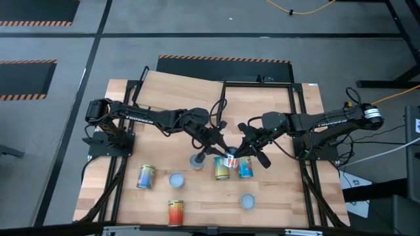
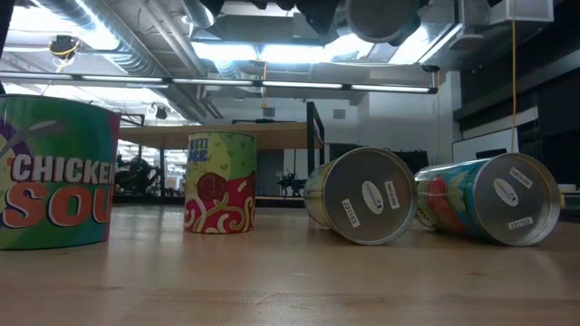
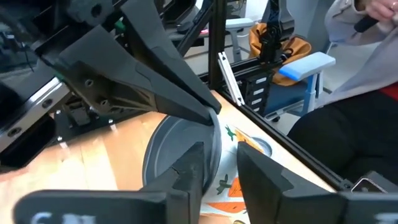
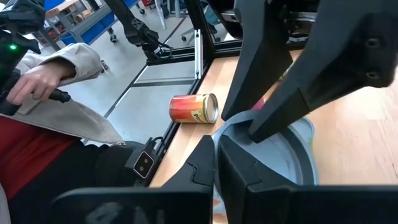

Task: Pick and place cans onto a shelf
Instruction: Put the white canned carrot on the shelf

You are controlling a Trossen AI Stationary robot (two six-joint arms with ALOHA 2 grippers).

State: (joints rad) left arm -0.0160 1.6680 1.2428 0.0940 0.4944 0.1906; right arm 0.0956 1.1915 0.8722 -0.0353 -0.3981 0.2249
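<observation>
Currently one small can (image 1: 231,159) with a red and white label is held up above the middle of the tabletop (image 1: 289,196), between the tips of both arms and just in front of the shelf (image 1: 256,105). In the left wrist view its grey lid (image 3: 168,149) faces sideways and an orange label shows beside it.

The left gripper (image 1: 222,152) reaches this can from the left. Its fingers (image 3: 186,177) stand a little apart, one over the lid and one over the label, and I cannot tell whether they press on the can. The right gripper (image 1: 241,149) comes in from the right with its fingers (image 4: 205,162) closed together, their tips at the can's rim.

Close around it, an upright can (image 1: 197,160) stands just left of the left gripper. A yellow and blue can (image 1: 222,168) and a blue can (image 1: 245,167) lie on their sides just in front. Farther toward the front lie a yellow can (image 1: 146,176) and a red and orange can (image 1: 175,212), and two more (image 1: 176,179) (image 1: 247,201) stand upright, well apart.

The shelf is a light plywood board in a black frame with a black upright divider (image 1: 224,98), and no can is on it.

Beyond the tabletop's edge a person's pale sleeve (image 4: 56,93) shows in the right wrist view.
</observation>
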